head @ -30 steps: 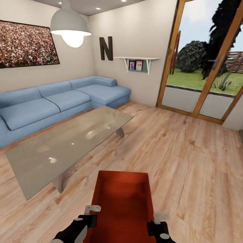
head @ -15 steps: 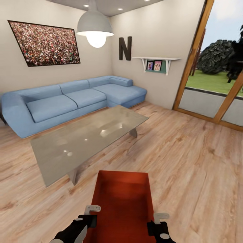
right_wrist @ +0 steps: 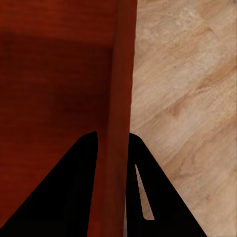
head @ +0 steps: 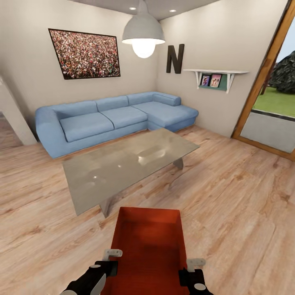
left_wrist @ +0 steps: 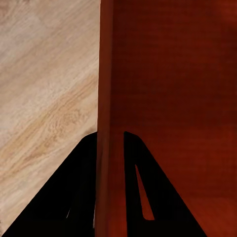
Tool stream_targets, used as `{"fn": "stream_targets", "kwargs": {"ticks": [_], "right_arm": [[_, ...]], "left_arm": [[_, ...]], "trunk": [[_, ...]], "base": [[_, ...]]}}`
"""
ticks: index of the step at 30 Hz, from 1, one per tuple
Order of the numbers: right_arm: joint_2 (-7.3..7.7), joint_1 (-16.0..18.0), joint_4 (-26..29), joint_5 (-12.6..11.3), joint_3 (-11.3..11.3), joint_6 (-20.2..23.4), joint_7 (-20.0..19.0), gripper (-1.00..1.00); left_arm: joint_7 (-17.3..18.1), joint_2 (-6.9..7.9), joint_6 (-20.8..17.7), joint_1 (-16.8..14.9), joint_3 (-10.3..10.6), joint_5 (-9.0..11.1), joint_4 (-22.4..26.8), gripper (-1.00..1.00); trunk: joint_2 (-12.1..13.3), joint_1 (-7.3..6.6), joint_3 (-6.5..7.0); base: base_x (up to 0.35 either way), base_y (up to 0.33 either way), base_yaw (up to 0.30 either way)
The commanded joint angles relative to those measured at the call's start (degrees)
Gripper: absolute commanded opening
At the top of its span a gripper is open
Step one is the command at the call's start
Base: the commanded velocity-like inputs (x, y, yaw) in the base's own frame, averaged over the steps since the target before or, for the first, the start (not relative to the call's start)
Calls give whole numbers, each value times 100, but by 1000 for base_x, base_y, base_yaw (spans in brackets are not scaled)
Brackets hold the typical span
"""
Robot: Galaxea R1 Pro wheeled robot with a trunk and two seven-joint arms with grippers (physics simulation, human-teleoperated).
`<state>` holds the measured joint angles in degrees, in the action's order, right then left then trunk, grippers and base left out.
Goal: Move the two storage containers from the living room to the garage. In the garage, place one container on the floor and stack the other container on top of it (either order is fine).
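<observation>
One storage container (head: 149,241) is carried just before the glass table (head: 127,166), its walls clamped by left gripper (left_wrist: 109,143) and right gripper (right_wrist: 112,143); transport to the garage seems required next

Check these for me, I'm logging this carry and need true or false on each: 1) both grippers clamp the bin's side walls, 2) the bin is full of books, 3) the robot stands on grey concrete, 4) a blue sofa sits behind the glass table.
1) True. The left gripper and the right gripper each have a wall of the storage container between their fingers.
2) False. The container is empty inside.
3) False. The floor is light wood plank.
4) True. The blue sofa stands beyond the glass table, by the wall.
</observation>
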<state>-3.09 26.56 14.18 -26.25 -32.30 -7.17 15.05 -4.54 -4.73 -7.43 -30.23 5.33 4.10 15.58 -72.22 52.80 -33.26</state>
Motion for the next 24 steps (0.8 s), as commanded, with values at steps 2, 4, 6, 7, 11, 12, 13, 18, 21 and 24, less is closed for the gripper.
{"fn": "stream_targets", "kwargs": {"ticks": [2,4,6,7,11,12,13,18,21,24], "right_arm": [[63,7,14,50,100,-83,60,-100],[63,7,14,50,101,-83,60,-100],[63,7,14,50,101,-83,60,-100],[63,7,14,50,101,-83,60,-100],[63,7,14,50,101,-85,60,-100],[63,7,13,50,101,-84,60,-100],[63,7,14,50,101,-83,59,-100],[63,7,13,50,101,-83,60,-100],[63,7,13,50,101,-83,60,-100],[63,7,13,50,101,-83,60,-100]], "left_arm": [[-73,33,-40,0,-23,-6,-11,-100],[-73,32,-38,0,-23,-6,-11,-100],[-73,33,-39,0,-23,-6,-11,-100],[-73,33,-39,0,-23,-6,-11,-100],[-73,33,-39,0,-23,-6,-11,-100],[-73,31,-38,0,-23,-6,-11,-100],[-73,31,-38,0,-23,-6,-11,-100],[-73,26,-38,0,-23,-6,-11,-100],[-73,26,-39,0,-23,-6,-11,-100],[-73,26,-39,0,-23,-6,-11,-100]], "trunk": [[-3,0,-4],[-3,0,-4],[-3,0,-4],[-3,0,-4],[-3,0,-4],[-3,0,-4],[-3,0,-4],[-3,0,-4],[-3,0,-4],[-3,0,-4]], "base": [[0,0,300],[0,0,300],[0,0,300],[0,0,300],[0,0,300],[0,0,300],[0,0,300],[0,0,300],[0,0,300],[0,0,300]]}}
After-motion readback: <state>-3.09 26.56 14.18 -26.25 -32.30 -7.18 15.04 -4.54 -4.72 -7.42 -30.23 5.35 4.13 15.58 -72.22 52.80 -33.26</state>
